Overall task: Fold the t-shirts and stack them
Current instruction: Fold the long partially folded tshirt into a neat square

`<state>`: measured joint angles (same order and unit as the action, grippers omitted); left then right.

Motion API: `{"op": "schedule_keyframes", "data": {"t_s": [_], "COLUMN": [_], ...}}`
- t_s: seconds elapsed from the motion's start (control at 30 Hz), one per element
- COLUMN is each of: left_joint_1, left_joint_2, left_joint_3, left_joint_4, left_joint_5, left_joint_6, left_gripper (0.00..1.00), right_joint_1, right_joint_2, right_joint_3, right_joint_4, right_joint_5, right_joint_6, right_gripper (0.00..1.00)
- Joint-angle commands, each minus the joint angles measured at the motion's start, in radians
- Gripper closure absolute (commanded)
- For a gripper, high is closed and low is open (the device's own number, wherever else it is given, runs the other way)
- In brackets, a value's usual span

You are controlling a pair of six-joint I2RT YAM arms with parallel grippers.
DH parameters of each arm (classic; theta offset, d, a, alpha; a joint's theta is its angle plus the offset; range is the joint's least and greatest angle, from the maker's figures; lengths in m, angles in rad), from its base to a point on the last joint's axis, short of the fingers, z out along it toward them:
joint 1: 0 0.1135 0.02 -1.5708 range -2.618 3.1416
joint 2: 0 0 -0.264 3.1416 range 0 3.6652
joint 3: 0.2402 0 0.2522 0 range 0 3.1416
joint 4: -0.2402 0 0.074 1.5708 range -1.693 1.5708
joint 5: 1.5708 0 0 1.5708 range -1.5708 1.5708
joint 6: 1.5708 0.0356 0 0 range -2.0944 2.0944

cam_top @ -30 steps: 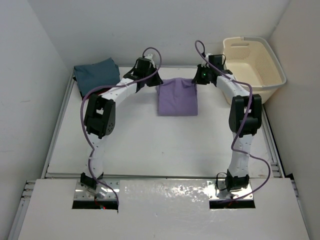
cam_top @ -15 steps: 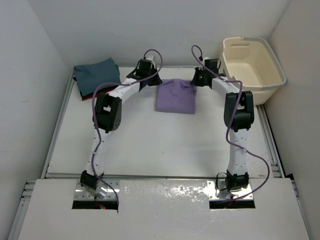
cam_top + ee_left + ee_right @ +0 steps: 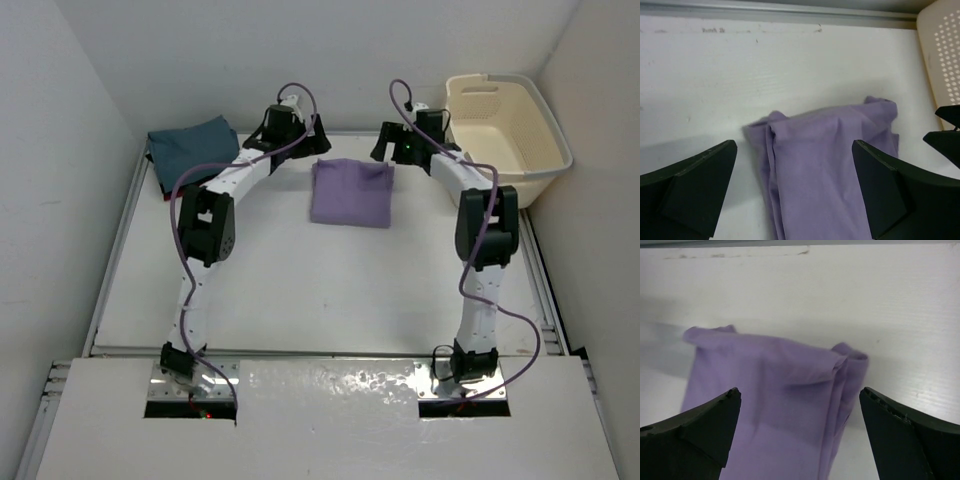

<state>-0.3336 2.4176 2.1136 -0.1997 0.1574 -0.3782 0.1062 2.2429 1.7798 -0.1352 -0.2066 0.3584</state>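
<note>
The purple shirt (image 3: 350, 192) lies folded flat at the middle of the desk's (image 3: 300, 290) far edge, touching neither arm. The left claw (image 3: 794, 145) and right claw (image 3: 799, 390) hang wide and empty, one over each far corner, likely placed to pinch both and carry it to the blue-grey shirt (image 3: 192, 148) at the far-left corner, which seems to top a stack.

The lavender shirt (image 3: 351, 192) is lying flat in the upper middle of the overhead frame, folded into a tidy rectangle. Up close, its far edge is bunching into soft ridges and its layered folds are showing along one side. Over in the upper left, the slate blue-grey shirt (image 3: 192, 147) is sitting folded on top of a pile, with a sliver of red shirt (image 3: 168, 197) peeking out under its lower left edge.
</note>
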Motion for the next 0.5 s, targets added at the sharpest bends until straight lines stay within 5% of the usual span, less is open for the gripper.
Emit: {"op": "schedule_keyframes", "data": {"t_s": [0.0, 0.23, 0.47], "left_joint_1": [-0.010, -0.035, -0.035], "left_joint_2": [-0.153, 0.010, 0.130], "left_joint_3": [-0.107, 0.049, 0.063], "left_joint_4": [0.097, 0.022, 0.149], "left_joint_5": [0.057, 0.220, 0.324], "left_joint_6": [-0.019, -0.065, -0.108], "left_gripper": [0.00, 0.00, 0.00], "right_joint_1": [0.004, 0.027, 0.032], "right_joint_2": [-0.141, -0.098, 0.038], "right_joint_3": [-0.123, -0.191, -0.094], "right_joint_4": [0.161, 0.272, 0.313], "right_joint_5": [-0.114, -0.234, -0.280], "right_joint_6": [0.063, 0.206, 0.286], "right_gripper": [0.01, 0.01, 0.01]}}
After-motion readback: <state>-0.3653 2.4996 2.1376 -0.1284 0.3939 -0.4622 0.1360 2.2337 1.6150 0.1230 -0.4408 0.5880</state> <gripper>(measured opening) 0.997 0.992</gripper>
